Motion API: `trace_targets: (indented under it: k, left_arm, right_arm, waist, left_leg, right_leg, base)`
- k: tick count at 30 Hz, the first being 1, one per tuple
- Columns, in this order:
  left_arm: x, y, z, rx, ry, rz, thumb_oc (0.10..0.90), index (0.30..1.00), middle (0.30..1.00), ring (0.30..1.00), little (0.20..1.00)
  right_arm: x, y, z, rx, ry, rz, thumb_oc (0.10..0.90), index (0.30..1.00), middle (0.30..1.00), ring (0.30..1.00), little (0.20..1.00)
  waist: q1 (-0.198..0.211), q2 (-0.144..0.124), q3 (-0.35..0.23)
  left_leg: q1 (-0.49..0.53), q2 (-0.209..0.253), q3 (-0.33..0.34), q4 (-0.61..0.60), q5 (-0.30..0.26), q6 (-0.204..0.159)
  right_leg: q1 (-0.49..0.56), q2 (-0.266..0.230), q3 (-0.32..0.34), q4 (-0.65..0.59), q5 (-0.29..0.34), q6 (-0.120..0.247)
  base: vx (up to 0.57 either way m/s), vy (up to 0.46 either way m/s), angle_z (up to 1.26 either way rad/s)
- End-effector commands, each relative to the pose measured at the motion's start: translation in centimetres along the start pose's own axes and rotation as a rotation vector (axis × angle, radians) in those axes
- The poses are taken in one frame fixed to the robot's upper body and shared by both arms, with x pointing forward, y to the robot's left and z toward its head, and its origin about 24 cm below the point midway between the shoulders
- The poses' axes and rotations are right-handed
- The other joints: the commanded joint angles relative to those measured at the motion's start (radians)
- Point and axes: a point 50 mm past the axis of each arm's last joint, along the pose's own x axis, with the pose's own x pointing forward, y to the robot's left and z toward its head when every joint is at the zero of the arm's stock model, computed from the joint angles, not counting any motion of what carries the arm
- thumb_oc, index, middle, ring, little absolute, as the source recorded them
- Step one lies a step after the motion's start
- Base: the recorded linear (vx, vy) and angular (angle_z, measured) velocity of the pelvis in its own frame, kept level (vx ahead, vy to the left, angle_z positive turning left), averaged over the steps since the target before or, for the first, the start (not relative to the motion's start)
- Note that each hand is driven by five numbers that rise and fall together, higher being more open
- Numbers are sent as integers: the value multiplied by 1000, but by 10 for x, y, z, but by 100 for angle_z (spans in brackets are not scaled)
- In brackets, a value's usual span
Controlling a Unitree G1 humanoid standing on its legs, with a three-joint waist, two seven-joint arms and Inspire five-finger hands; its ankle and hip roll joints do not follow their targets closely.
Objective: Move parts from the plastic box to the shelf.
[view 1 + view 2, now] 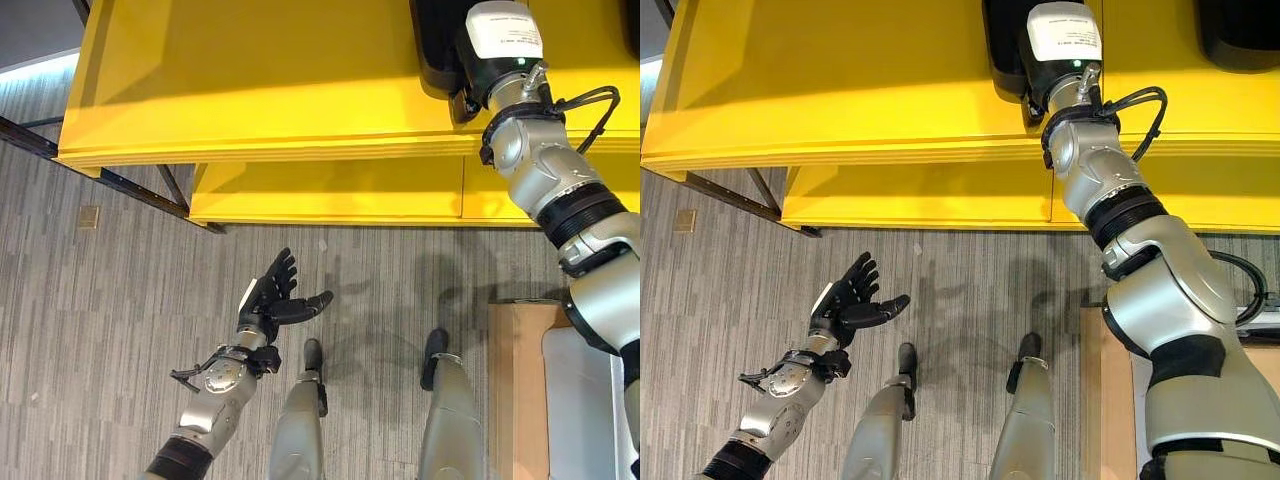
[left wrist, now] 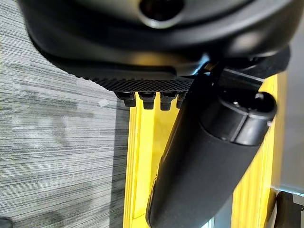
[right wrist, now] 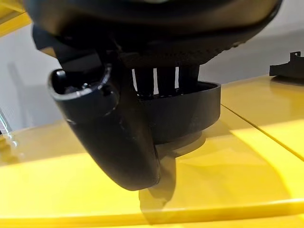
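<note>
My right hand (image 3: 109, 137) is up on the yellow shelf (image 1: 260, 90), fingers over the rim of a black part (image 3: 190, 114) and thumb curled against its outer wall, so it is clamped on the part. The part's base rests on the shelf top, near the front edge. Another black part (image 1: 1240, 30) sits further right on the same shelf, well apart from mine.

My left hand (image 1: 272, 295) hangs low over the grey floor (image 1: 100, 320), fingers spread and straight, holding nothing.

I judge this to be the placing step: the part is down, or very nearly, and not yet released. The next move calls for me to loosen thumb and fingers, lift them clear of the rim without dragging the part toward the edge, then draw the arm back toward the box (image 1: 585, 400) at my lower right for another part.
</note>
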Motion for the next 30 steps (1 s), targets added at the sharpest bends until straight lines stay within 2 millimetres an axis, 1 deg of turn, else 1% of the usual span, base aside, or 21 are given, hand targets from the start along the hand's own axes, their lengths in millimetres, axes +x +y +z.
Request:
trace_targets:
  k: [1, 9, 12, 24, 30]
  left_arm:
    - [2, -3, 39, 4, -198, -39, 900, 1000, 1000, 1000, 1000]
    - [2, -2, 38, 6, -195, -36, 900, 1000, 1000, 1000, 1000]
    - [1, -1, 38, 5, -196, -31, 900, 1000, 1000, 1000, 1000]
    - [1, -1, 39, 8, -203, -27, 900, 1000, 1000, 1000, 1000]
    - [0, -1, 39, 9, -203, -30, 900, 1000, 1000, 1000, 1000]
  right_arm:
    - [23, -89, 0, -3, 65, -307, 400, 300, 300, 300, 300]
    - [24, -93, -3, 48, 98, -320, 400, 300, 300, 300, 300]
    - [25, -95, -7, 65, 117, -323, 400, 300, 300, 300, 300]
    - [25, -92, -6, 113, 115, -316, 400, 300, 300, 300, 300]
    - [25, -91, -7, 108, 115, -310, 400, 300, 300, 300, 300]
  waist:
    - [30, -6, -16]
    - [33, -4, -19]
    - [35, -3, -20]
    - [41, 1, -16]
    - [44, 4, -12]
  left_leg:
    - [46, 37, -21, 117, -140, 8]
    - [44, 35, -22, 118, -140, 7]
    - [41, 33, -25, 118, -138, 7]
    - [29, 30, -37, 122, -135, 7]
    - [28, 31, -40, 118, -130, 6]
  right_leg:
    - [69, 11, 54, -146, 68, 72]
    - [64, 9, 52, -141, 66, 73]
    - [64, 8, 54, -138, 64, 73]
    - [57, 7, 50, -126, 61, 70]
    - [53, 6, 50, -122, 60, 69]
  base:
    - [0, 0, 0]
    - [0, 0, 0]
    - [0, 0, 0]
    - [-2, -3, 2]
    - [0, 0, 0]
